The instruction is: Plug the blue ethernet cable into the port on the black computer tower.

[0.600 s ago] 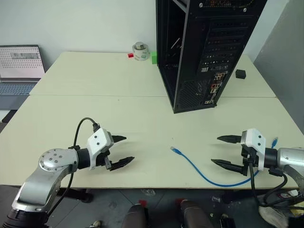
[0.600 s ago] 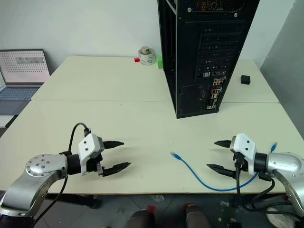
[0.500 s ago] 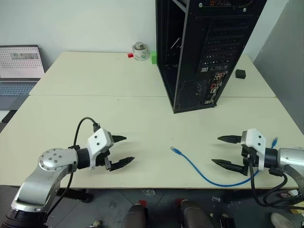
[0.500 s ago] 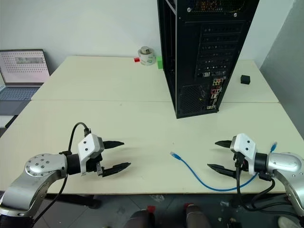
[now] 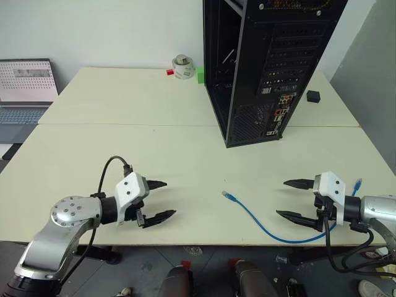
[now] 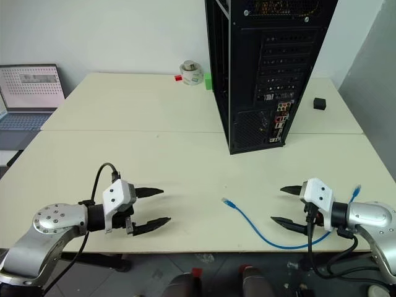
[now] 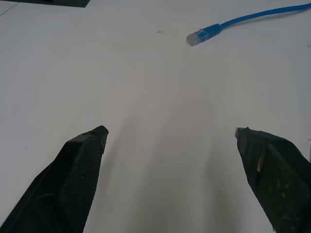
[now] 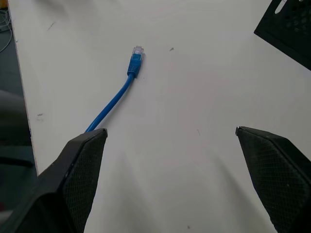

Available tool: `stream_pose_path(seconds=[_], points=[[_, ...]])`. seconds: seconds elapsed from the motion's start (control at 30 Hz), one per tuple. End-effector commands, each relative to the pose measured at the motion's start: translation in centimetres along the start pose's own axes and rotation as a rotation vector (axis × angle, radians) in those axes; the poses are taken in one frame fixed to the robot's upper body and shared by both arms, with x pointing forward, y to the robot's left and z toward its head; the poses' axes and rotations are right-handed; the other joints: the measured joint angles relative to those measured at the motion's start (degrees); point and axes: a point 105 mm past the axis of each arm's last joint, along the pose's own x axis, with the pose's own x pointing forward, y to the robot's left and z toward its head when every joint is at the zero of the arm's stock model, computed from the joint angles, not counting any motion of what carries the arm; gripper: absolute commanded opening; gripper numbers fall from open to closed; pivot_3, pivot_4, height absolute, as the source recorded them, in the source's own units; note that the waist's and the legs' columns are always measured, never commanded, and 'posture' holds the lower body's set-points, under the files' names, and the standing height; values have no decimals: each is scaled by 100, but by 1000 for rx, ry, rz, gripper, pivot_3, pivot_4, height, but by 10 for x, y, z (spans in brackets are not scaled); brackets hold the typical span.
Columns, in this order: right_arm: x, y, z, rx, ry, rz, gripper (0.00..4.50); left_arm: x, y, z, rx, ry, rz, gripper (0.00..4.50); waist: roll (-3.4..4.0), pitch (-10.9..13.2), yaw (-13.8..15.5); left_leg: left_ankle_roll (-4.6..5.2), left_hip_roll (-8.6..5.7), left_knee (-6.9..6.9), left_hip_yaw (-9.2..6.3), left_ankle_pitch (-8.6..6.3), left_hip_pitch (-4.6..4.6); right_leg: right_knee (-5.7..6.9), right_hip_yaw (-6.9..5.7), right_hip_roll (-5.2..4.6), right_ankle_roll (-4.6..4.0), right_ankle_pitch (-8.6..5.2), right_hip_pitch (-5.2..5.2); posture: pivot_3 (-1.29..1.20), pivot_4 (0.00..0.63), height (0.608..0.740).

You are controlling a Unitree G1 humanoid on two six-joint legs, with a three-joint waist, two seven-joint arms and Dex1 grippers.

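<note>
From the head view, the blue ethernet cable (image 5: 260,216) lay on the table (image 5: 185,154), its plug between my wide-open, empty left gripper (image 5: 159,199) and right gripper (image 5: 291,198); the right was nearer. In the right wrist view, the cable ran slantwise from its plug down to behind the left finger.

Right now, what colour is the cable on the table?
Bright blue; the cable shows best in the right wrist view.

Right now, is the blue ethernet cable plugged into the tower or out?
Out. The blue ethernet cable lies loose on the table, its plug short of the black computer tower.
</note>
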Motion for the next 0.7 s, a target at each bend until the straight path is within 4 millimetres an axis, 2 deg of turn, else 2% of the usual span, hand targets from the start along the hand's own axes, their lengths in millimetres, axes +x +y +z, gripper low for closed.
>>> stream_pose_path(seconds=[0.03, 0.23, 0.37, 0.7], points=[[3, 4, 12, -24, -41, -6, 4500, 2, -6, 9, 84, -12, -40, 4474, 0, 0, 0, 0, 0, 0, 0, 0, 0, 0, 0, 0, 0, 0, 0, 0, 150, 740], [20, 9, 4, 15, 3, -77, 4500, 11, -15, 14, 94, -32, -103, 4474, 0, 0, 0, 0, 0, 0, 0, 0, 0, 0, 0, 0, 0, 0, 0, 0, 150, 740], [30, 20, 3, 49, -10, -71, 4500, 14, -21, 14, 101, -21, -160, 4474, 0, 0, 0, 0, -1, 0, 1, 0, -1, 0, 2, 0, 0, 0, 0, 0, 150, 740], [65, 33, 1, 116, -48, -62, 4500, 27, -28, 1, 112, -23, -210, 4474, 0, -1, -4, 0, 0, 0, 0, 0, 1, 1, 1, 3, 0, 0, 0, 0, 150, 740]])
